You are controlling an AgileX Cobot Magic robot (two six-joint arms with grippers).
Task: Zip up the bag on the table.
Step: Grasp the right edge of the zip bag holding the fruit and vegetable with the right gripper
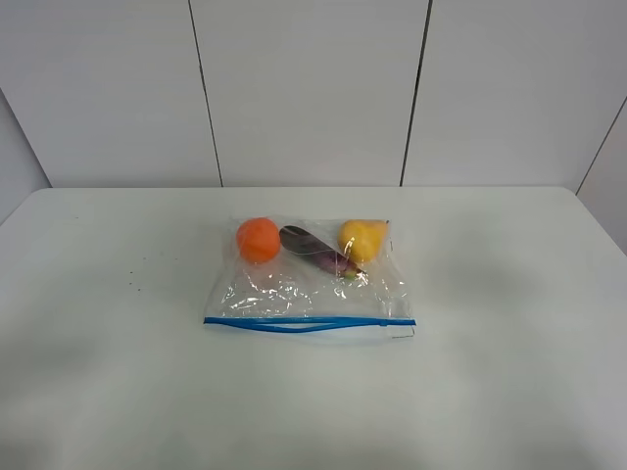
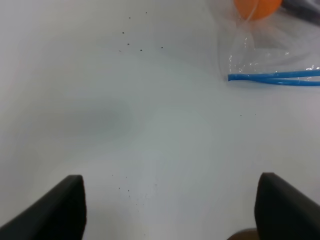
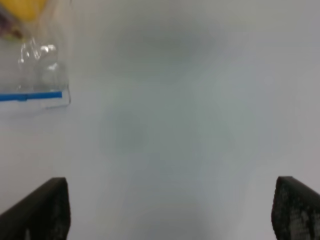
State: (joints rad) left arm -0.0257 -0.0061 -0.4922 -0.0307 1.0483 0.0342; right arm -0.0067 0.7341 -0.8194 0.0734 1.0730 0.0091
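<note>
The bag [image 1: 309,289] lies flat near the middle of the white table [image 1: 509,294]. It is clear crinkly plastic with an orange fruit [image 1: 259,239], a purple one [image 1: 315,251] and a yellow one [image 1: 361,240] inside. Its blue zipper strip [image 1: 309,324] runs along the near edge, and the two blue lines part in the middle. No arm shows in the exterior high view. My left gripper [image 2: 172,210] is open above bare table, well short of the bag's corner [image 2: 265,60]. My right gripper [image 3: 172,210] is open, with the bag's other corner [image 3: 37,85] off to one side.
A white panelled wall [image 1: 313,88] stands behind the table's far edge. Small dark specks [image 1: 137,284] mark the tabletop left of the bag.
</note>
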